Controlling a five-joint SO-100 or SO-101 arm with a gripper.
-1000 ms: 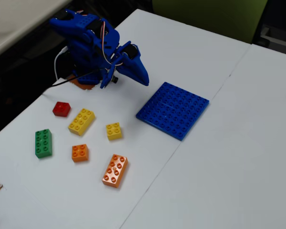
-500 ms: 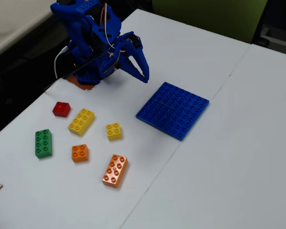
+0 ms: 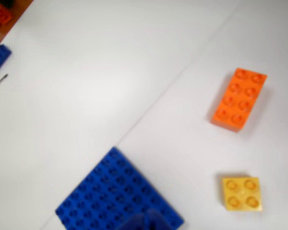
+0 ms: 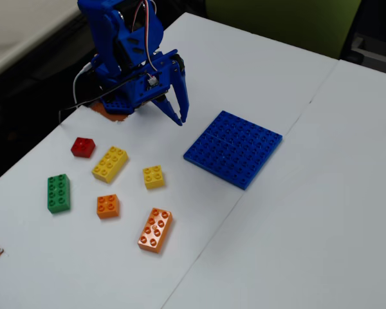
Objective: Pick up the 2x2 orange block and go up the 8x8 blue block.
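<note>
The 2x2 orange block (image 4: 107, 206) lies on the white table at the front left of the fixed view, among other bricks; the wrist view does not show it. The 8x8 blue block (image 4: 233, 148) lies flat to the right of the arm, and its studded corner (image 3: 117, 191) fills the lower middle of the wrist view. My blue gripper (image 4: 180, 120) hangs point-down over bare table between the arm's base and the blue block's left corner. It is well behind the orange block, its tips look closed together and it holds nothing. In the wrist view only a blurred blue tip (image 3: 145, 223) shows.
Around the small orange block lie a green brick (image 4: 58, 193), a red brick (image 4: 83, 147), a yellow eight-stud brick (image 4: 110, 163), a yellow square brick (image 4: 154, 177) (image 3: 242, 193) and a long orange brick (image 4: 155, 230) (image 3: 239, 98). A table seam (image 4: 206, 238) runs past the blue block.
The arm has straightened up. The gripper has swung from slanting right toward the blue block to pointing almost straight down, a little further left.
</note>
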